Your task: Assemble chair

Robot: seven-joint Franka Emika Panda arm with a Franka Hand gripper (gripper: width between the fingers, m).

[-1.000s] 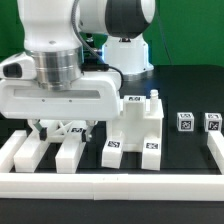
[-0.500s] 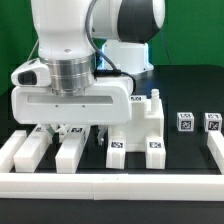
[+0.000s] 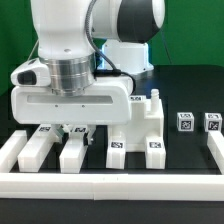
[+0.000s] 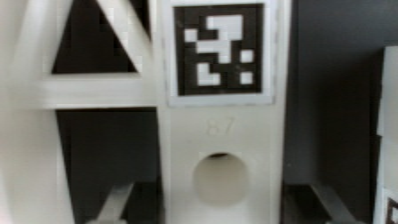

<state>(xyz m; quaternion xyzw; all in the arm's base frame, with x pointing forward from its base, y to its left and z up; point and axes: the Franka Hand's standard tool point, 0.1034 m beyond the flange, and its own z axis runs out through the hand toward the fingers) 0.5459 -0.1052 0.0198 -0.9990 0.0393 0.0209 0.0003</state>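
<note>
Chair – not yet in one piece; its white parts are spread over the black table [image 3: 185, 152], inside the low white border bar [image 3: 110, 183].

Tagged part [image 3: 76, 131] – found directly under the gripper [image 3: 75, 135], towards the exterior view's left. In the wrist view it [image 4: 217, 140] fills the picture: an upright white slab with a black-and-white tag [image 4: 222, 45] printed on it, an oblong hole [image 4: 217, 180] cut below the tag, and a white cross rail [image 4: 89, 92] joined to it on one side.

Gripper state – the two dark fingers [image 4: 111, 205] are seen either side of the slab, at a middling width. Whether the pads actually press on it cannot be told; the edges are blurred there.

Two long white blocks [image 3: 30, 152] [image 3: 70, 156] are laid side by side just in front of the gripper, close together.

Stepped white block [image 3: 140, 122] – standing near the middle of the table, just beside the gripper on the exterior view's right. Two tags [image 3: 113, 147] [image 3: 153, 147] are carried on its front feet, and a small peg is seen on its top.

Two small tagged cubes [image 3: 184, 122] [image 3: 212, 122] are set well apart from the rest, at the exterior view's right, near each other but not touching.

The large glossy robot arm [image 3: 70, 40] is lowered over the left group, and much of the tagged part is hidden by its broad hand.
</note>
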